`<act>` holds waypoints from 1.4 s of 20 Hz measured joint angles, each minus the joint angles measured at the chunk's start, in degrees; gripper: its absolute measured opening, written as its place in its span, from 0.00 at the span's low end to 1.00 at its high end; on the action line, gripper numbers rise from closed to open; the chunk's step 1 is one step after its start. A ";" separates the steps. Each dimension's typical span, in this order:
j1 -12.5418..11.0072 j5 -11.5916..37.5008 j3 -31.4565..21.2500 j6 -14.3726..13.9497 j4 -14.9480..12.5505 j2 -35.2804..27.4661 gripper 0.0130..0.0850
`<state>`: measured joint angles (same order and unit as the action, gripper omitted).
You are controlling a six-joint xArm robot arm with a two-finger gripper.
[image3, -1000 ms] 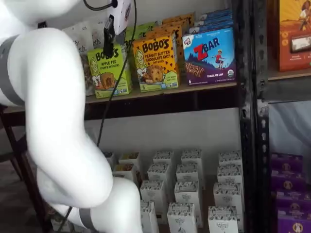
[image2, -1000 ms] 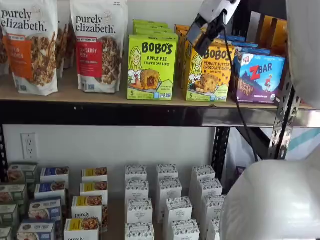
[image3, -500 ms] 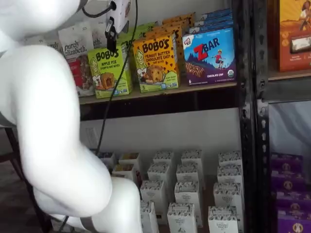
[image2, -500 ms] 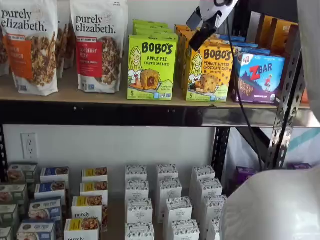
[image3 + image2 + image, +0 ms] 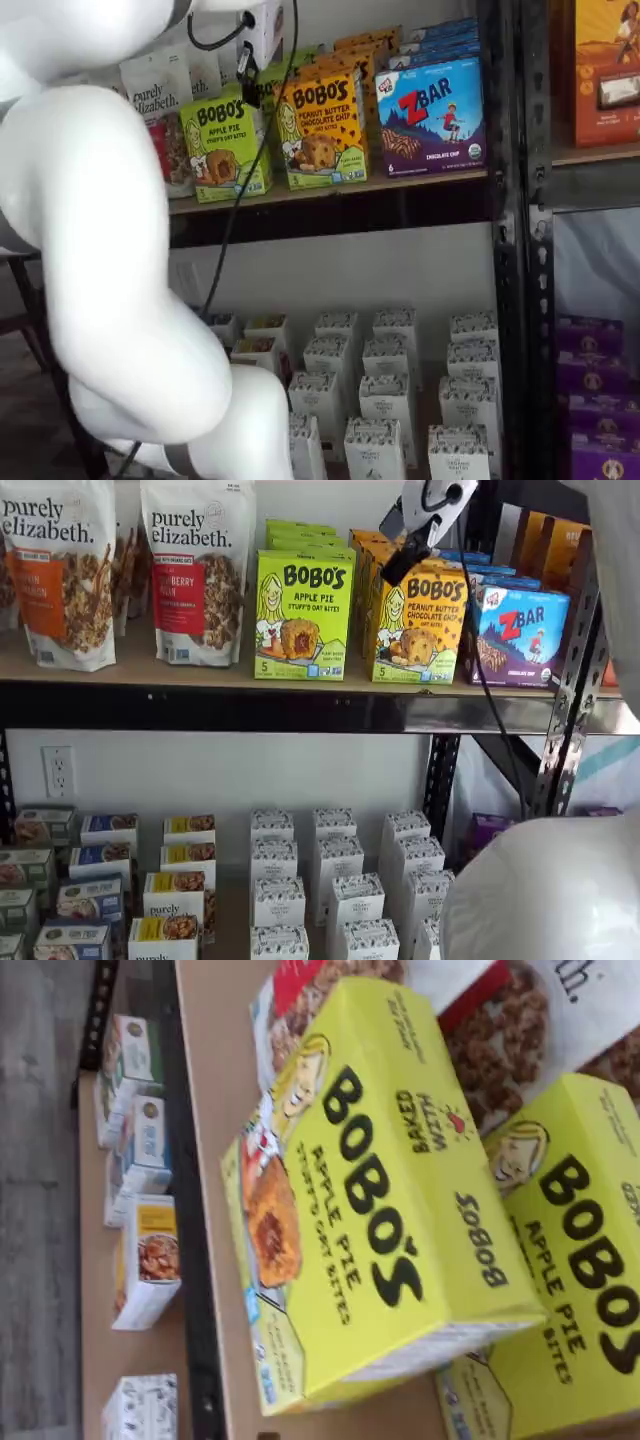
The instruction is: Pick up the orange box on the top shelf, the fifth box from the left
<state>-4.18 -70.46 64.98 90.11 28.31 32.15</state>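
The yellow-orange cardboard carton printed "BOBO'S PEANUT BUTTER CHOCOLATE CHIP" (image 5: 418,628), the orange box of the task, stands upright at the front of the long tan wooden top shelf with its black metal front rail (image 5: 200,708), just beside the lime-green Bobo's Apple Pie carton (image 5: 303,615) on one side and the blue ZBar carton (image 5: 518,635) on the other; both shelf views show it (image 5: 321,130). Judged from its look, it is a light, stiff paperboard pack with smooth printed faces that could slip under a weak pinch and dent under a hard one; more cartons of the same colour stand behind it. The narrow side faces are hemmed in by the neighbours, so the sounder hold appears to be across the top edge, front face to back face, near the middle of its width. The white-bodied gripper with black fingers (image 5: 405,560) hangs in front of the orange box's upper corner nearest the Apple Pie carton, and shows again in a shelf view (image 5: 250,92); the fingers appear side-on with no plain gap, so whether they are parted cannot be told, and nothing is held. The wrist view shows Apple Pie cartons, granola bags and lower-shelf boxes. Against the frames a second ago, the gripper has shifted from before the Apple Pie carton toward the orange box; the boxes have not moved
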 joint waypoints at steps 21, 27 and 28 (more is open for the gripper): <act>-4.62 -3.87 5.99 6.99 -5.57 -9.66 1.00; -4.28 -7.98 8.92 6.44 -7.78 -11.83 1.00; -4.22 -8.45 9.28 6.36 -7.91 -12.12 1.00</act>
<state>-8.40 -78.90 74.26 96.47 20.40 20.03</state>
